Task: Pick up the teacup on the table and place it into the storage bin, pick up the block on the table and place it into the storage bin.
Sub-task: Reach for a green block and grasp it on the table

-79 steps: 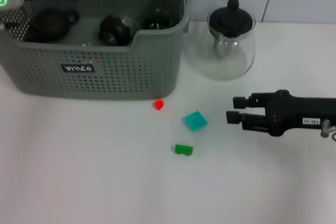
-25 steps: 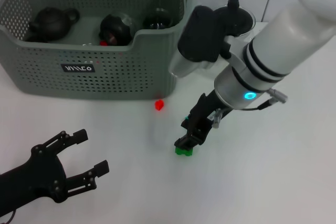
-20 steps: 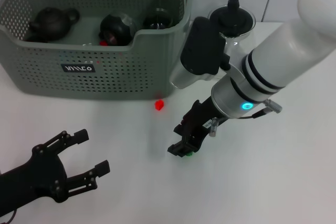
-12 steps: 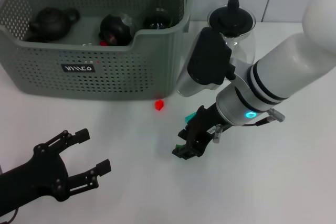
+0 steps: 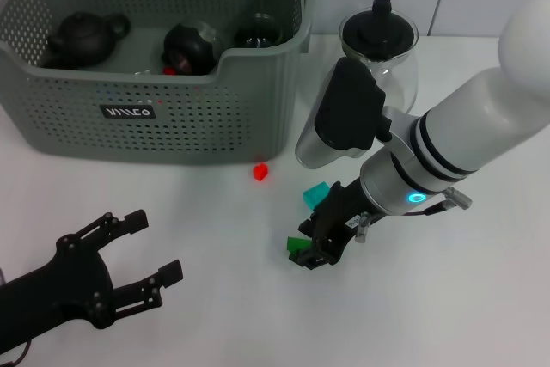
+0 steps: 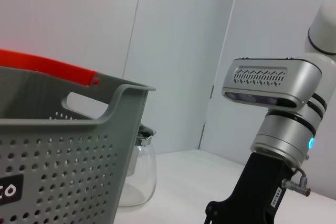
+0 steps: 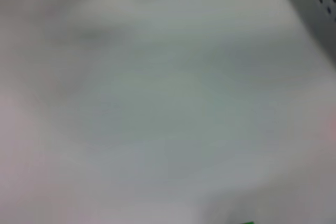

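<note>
The storage bin (image 5: 172, 118) stands at the back left, and its perforated wall (image 6: 52, 145) fills the lower left of the left wrist view. Three dark vessels (image 5: 191, 47) lie inside it; no teacup shows on the table. In front of the bin lie a small red block (image 5: 260, 172), a teal block (image 5: 314, 192) and a green block (image 5: 296, 244). My right gripper (image 5: 311, 253) is down at the green block, touching or nearly touching it and covering its right part. At the near left my left gripper (image 5: 155, 245) is open and holds nothing.
A clear glass teapot (image 5: 378, 49) with a black lid stands right of the bin, behind my right arm (image 5: 430, 152). The teapot (image 6: 137, 171) and that arm (image 6: 273, 129) also show in the left wrist view. The right wrist view is blurred.
My right arm swung in from the right, came down on the green block, and has slid slightly toward me, uncovering the teal block. My left gripper came out of the bin to the near left.
</note>
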